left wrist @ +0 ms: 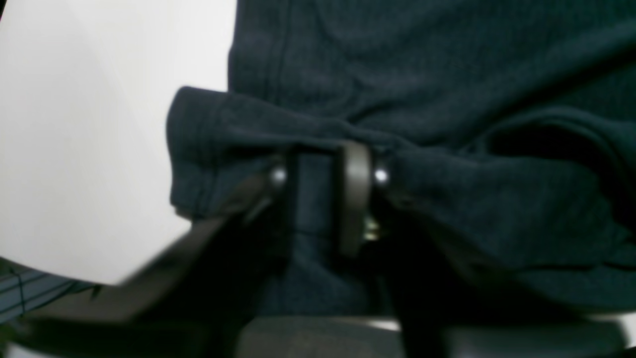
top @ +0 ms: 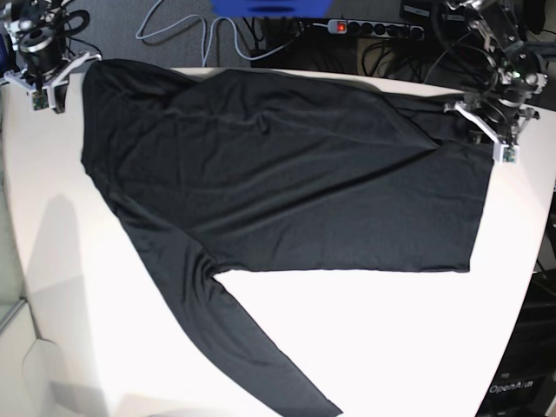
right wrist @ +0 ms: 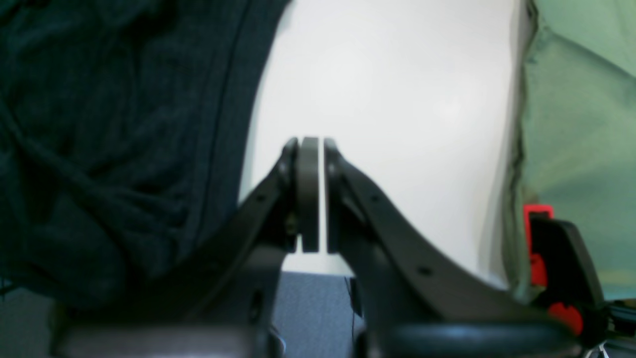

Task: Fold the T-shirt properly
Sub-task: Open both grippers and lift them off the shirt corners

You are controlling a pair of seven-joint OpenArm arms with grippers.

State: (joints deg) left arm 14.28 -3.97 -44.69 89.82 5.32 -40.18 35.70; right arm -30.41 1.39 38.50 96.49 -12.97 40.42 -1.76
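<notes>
White counter [top: 391, 347] fills most of my base view, with a tangle of cables and a power strip [top: 365, 28] on the dark floor behind it. Spread across the counter lies the T-shirt [top: 278, 174], black and long-sleeved, its body stretched from the far left corner to the right edge, one sleeve trailing down toward the near edge.

From the left wrist camera I see the left hand [left wrist: 328, 176] above the shirt's edge, a bunched fold of the dark cloth lying below its fingers [left wrist: 355, 194]. They stand a narrow way apart, and hold none of the cloth (that view is blurred). In the base view this hand sits at the shirt's far right corner.

On the right wrist camera, the right hand [right wrist: 313, 194] has its fingers pressed together with nothing between them, over bare counter just beside the shirt's hem [right wrist: 233, 124].
</notes>
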